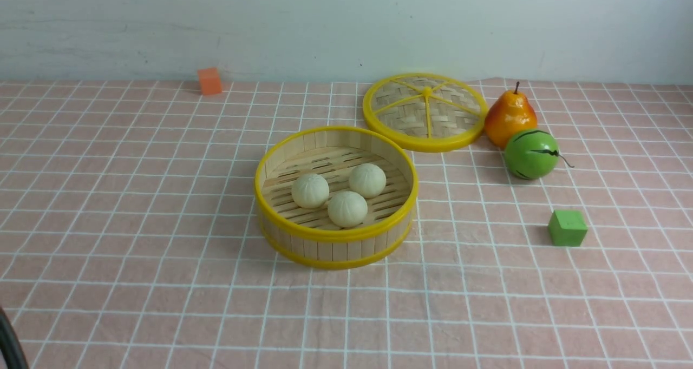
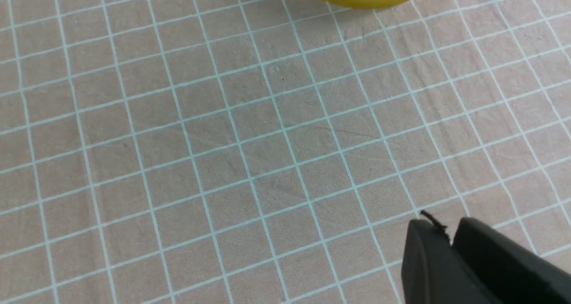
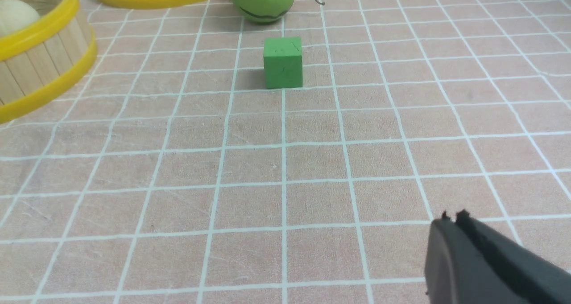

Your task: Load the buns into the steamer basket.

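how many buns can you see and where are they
3, all inside the steamer basket: left bun, back-right bun, front bun. None elsewhere on the table; none seems hidden.

Pink cloth with a white grid over the table [image 1: 135,206]. Three cream-white ribbed round buns [image 1: 310,190] inside the pale bamboo steamer basket with yellow rims [image 1: 335,234]. Beside that basket: yellow-rimmed woven lid [image 1: 426,112], orange-yellow pear [image 1: 510,117], dark-striped green ball fruit [image 1: 531,153], green cube [image 1: 567,228], orange cube [image 1: 209,80].

1. pale wall [image 1: 346,28] behind — whitish, scuffed with faint marks.
2. table under a pink cloth [image 1: 135,223] with a white grid, lightly creased.
3. soft, even light — short shadows.
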Robot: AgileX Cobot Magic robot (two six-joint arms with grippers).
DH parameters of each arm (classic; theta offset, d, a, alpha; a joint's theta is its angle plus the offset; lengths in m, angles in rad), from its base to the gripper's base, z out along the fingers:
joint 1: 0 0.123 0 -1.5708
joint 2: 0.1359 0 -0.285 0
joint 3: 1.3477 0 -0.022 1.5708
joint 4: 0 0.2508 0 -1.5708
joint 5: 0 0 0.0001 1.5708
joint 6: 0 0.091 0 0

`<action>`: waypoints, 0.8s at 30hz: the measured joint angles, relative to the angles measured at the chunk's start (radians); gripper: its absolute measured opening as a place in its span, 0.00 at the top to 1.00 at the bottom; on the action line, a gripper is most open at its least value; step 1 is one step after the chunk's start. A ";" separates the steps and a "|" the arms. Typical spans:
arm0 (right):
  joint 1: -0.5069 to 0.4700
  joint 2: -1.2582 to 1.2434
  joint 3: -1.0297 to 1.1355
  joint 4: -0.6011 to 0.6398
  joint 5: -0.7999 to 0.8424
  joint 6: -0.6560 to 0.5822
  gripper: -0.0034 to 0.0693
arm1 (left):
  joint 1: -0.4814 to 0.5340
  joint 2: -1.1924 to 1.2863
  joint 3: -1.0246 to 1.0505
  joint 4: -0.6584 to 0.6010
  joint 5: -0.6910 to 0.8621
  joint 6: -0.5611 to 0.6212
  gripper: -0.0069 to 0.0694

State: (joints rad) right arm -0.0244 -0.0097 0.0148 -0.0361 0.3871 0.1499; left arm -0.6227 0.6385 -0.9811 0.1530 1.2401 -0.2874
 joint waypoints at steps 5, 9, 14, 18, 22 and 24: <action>0.000 0.000 0.000 0.000 0.000 0.000 0.96 | 0.017 -0.052 0.097 0.012 -0.122 0.000 0.81; 0.000 0.000 0.000 0.000 0.000 0.000 0.96 | 0.093 -0.161 0.255 0.009 -0.393 -0.003 0.87; 0.000 0.000 0.000 0.000 0.000 0.000 0.95 | 0.288 -0.387 0.618 -0.071 -0.929 -0.003 0.93; 0.000 0.000 0.000 0.000 0.000 0.000 0.94 | 0.460 -0.522 0.827 -0.182 -1.144 -0.003 0.93; 0.000 0.000 0.000 0.000 0.000 0.000 0.94 | 0.587 -0.595 0.937 -0.239 -1.147 -0.003 0.93; 0.000 0.000 0.000 0.000 0.000 0.000 0.93 | 0.639 -0.631 0.977 -0.241 -1.115 0.000 0.93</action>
State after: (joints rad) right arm -0.0244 -0.0097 0.0148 -0.0361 0.3871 0.1499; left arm 0.0160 0.0078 -0.0040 -0.0884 0.1253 -0.2873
